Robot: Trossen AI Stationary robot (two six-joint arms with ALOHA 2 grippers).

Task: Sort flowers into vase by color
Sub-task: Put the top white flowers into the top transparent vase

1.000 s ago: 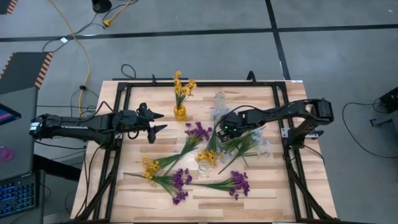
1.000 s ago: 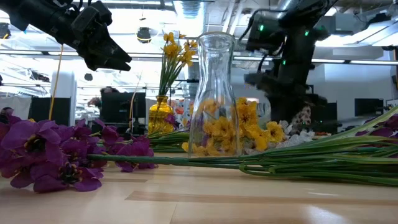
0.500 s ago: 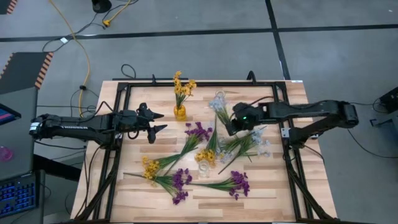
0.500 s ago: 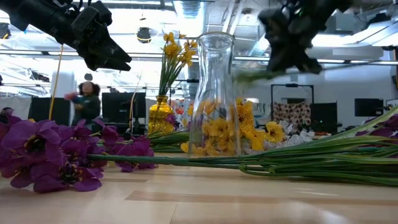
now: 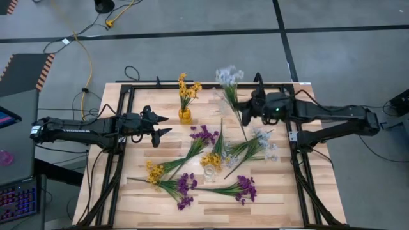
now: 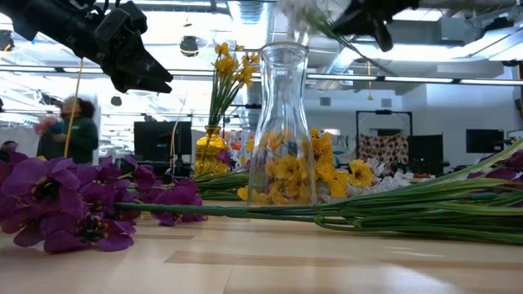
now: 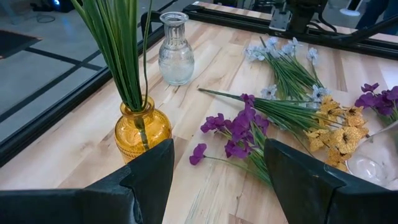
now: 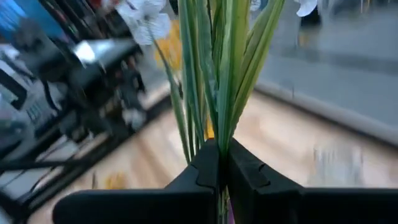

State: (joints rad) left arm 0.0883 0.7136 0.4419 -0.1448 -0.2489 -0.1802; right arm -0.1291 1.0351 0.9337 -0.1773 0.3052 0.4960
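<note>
From above, I see my right tool clamped on a white sprig, blossoms over the bench's far edge. My left tool hangs open beside the amber vase. Through the right wrist, the closed fingers pinch the green stems.

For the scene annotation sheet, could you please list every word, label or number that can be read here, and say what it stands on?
No text can be read in any view.
White lettering runs along the left arm in the high view: too small to read.
The yellow vase, the clear vase and the table carry no label.
</note>
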